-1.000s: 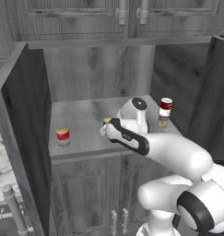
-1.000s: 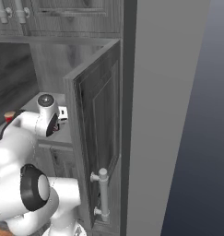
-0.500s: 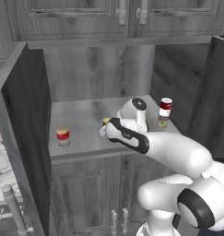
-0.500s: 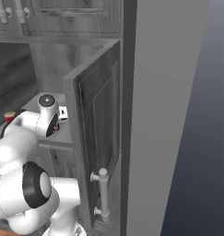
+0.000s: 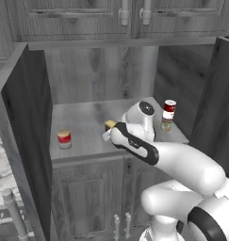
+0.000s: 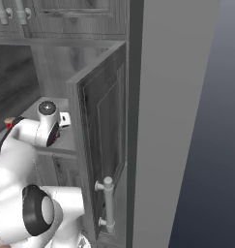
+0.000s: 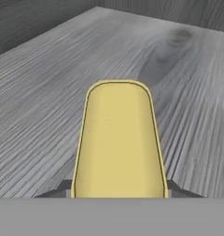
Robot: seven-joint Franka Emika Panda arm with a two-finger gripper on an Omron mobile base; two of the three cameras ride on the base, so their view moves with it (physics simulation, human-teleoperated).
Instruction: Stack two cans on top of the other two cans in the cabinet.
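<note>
From the left, my gripper (image 5: 108, 133) is closed on the blue can (image 5: 110, 125) in the middle of the cabinet (image 5: 83, 120) shelf. The beige can (image 5: 64, 139) waits left, so next I lift and carry. From the right, my arm blocks much of the shelf. Up close, the yellow top (image 7: 119, 138) shows.
</note>
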